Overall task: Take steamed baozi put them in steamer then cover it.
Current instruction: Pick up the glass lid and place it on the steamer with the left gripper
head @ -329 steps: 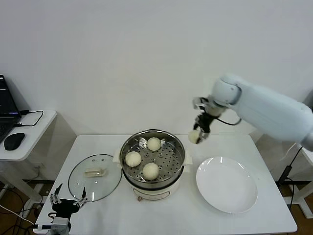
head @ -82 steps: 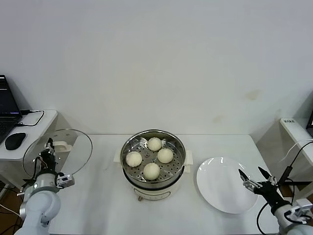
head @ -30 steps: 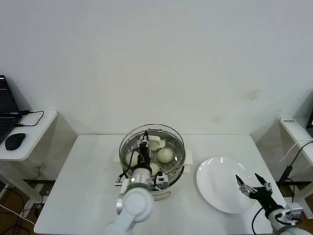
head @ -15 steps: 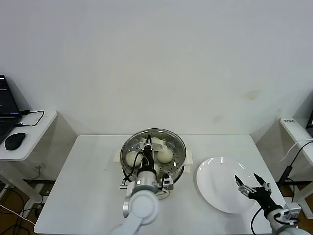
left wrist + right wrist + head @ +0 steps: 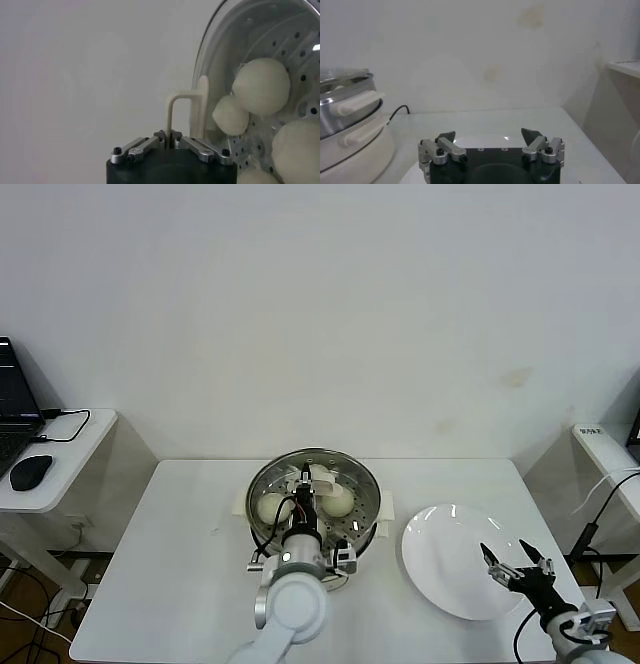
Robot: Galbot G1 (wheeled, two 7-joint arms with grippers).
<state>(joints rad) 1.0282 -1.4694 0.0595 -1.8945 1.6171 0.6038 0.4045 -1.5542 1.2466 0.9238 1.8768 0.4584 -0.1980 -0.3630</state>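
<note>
Lowered onto steamer (image 5: 262,496) since earlier, cover (image 5: 314,476) pinched by handle in left claw (image 5: 302,487); right claw (image 5: 514,567) open, idle; early release risks off-centre seating

Left arm reached up the middle of the head view, wrist pointing forward and about level, left gripper (image 5: 303,487) pinched shut on the cover's handle (image 5: 192,107), right arm parked low at the right, right gripper (image 5: 517,567) spread wide, holding nothing
</note>
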